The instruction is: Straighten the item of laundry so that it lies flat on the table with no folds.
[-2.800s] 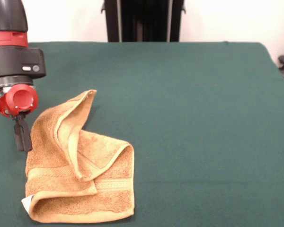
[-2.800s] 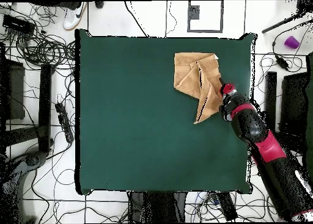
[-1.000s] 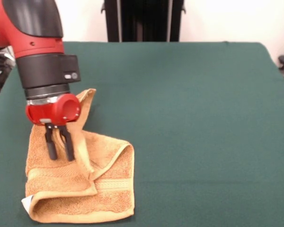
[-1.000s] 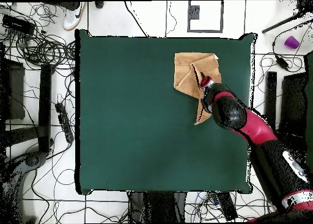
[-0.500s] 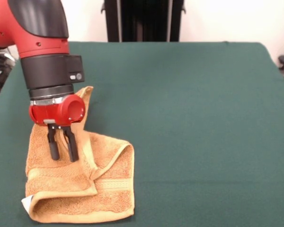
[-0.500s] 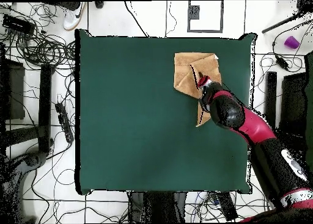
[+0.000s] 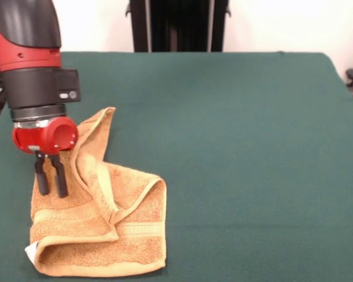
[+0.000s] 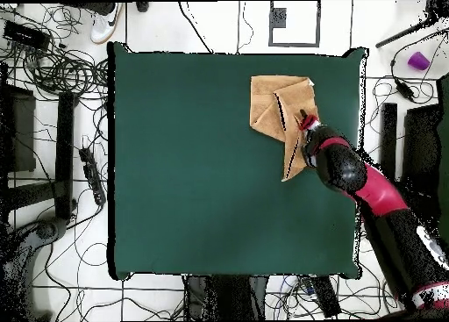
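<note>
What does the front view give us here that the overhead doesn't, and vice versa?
Front only: the gripper with its two black fingers slightly apart, tips at the towel's surface, the raised ridge of a fold beside them, and a white tag at the near corner.
Overhead only: the whole table outline, the towel sitting near one corner, and cables on the floor.
Both: the towel still folded over itself, not flat, with the arm above it.

front camera faces robot; overhead looks down; both share table [image 7: 241, 129]
</note>
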Robot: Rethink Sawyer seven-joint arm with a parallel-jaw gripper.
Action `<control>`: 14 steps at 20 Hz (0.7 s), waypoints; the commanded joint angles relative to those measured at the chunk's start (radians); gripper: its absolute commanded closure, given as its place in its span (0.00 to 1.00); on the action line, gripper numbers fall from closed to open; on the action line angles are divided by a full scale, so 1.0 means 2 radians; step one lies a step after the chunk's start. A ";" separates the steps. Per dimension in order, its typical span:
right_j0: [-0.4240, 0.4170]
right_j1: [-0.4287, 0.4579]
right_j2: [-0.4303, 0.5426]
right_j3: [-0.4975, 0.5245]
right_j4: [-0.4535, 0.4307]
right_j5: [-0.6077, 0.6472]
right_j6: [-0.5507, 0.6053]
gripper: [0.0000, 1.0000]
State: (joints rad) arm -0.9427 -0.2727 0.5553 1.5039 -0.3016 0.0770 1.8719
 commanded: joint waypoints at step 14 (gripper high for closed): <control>0.048 -0.003 0.007 0.110 -0.013 -0.132 0.108 0.00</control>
State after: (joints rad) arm -0.8511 -0.3166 0.4941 1.5476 -0.3010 -0.1005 1.8719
